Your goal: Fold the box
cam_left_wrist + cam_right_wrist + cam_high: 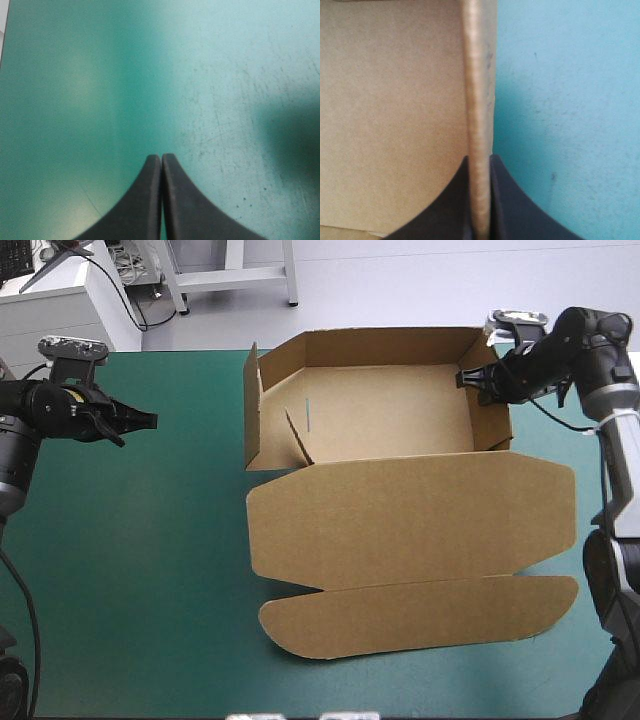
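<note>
The brown box [390,410] stands as an open tray at the table's far middle, its walls raised. Its lid [410,520] lies flat toward the near edge, ending in a long front flap [420,618]. My right gripper [472,380] is shut on the box's right wall; in the right wrist view the wall's edge [479,100] runs up between the black fingers [500,200], with the tray floor on one side and teal-green cover on the other. My left gripper [148,420] hovers shut over bare cover to the box's left, its fingers [175,200] meeting in a point.
The left wall [253,410] leans slightly outward, and a small inner flap [298,435] stands loose inside the tray near it. Teal-green cover [130,560] spreads wide on the left side and along the near edge.
</note>
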Tool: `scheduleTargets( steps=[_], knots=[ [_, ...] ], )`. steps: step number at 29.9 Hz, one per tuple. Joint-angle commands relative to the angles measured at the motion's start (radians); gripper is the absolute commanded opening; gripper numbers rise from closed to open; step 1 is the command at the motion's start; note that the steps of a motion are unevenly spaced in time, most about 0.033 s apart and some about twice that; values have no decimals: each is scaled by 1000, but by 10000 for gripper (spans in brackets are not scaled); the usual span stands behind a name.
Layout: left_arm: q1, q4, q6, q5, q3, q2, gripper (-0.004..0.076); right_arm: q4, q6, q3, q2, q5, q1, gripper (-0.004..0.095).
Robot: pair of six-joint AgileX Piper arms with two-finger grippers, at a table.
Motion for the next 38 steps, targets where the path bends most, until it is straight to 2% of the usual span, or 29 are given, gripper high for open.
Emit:
scheduleTargets(
  steps=[1,3,6,10,14,16,21,24,33,38],
  knots=[
    [-2,-17,2,-42,-35,-10,-7,86,-30,-27,-127,10,-53,-18],
    [-2,-26,2,-35,-35,0,5,132,-30,-25,-153,10,-85,-18],
    [-2,-80,2,-8,-35,24,69,186,-37,-1,-192,10,-129,-17],
    [-2,-199,2,14,-35,64,225,214,-66,62,-241,10,-149,-19],
    [-2,-311,-8,5,-35,102,423,228,-79,132,-268,10,-149,-19],
    [-2,-396,-8,0,-35,117,470,250,-81,158,-275,8,-149,-18],
    [-2,-645,21,53,-35,150,481,304,-103,166,-275,8,-149,-19],
    [-2,-750,108,111,-35,167,481,311,-107,166,-275,8,-149,-19],
    [-2,-1053,269,166,-35,170,473,324,-112,166,-247,-15,-147,-17],
    [-2,-1131,319,221,-35,170,473,368,-106,166,-223,-18,-136,-16]
  ],
)
